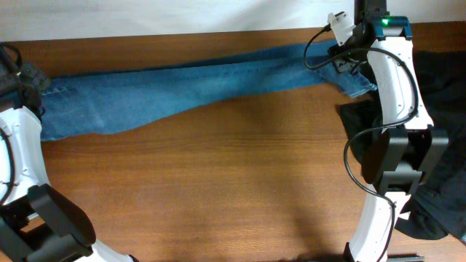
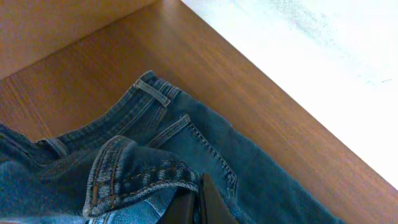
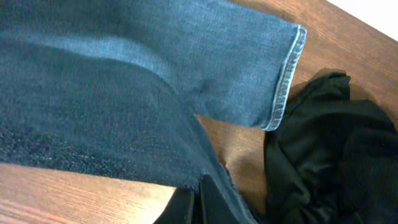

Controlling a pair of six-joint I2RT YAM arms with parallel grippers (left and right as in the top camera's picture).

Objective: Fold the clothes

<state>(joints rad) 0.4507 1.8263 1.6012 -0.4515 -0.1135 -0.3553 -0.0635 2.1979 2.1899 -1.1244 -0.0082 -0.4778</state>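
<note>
Jeans (image 1: pixel 182 91) lie stretched along far edge of table (image 1: pixel 233 182). Left gripper (image 2: pixel 198 206) clenched on waistband (image 2: pixel 134 177), right gripper (image 3: pixel 200 199) clenched on leg (image 3: pixel 124 137) — spreading step. Next you let go of jeans — open both grippers.

The brown wood-grain desk (image 1: pixel 240 182) is stretching from left to right across the whole scene, while a plain white surface (image 1: pixel 182 14) is lying just beyond its far edge.

No readable text, labels, numbers (none anywhere visible).
</note>
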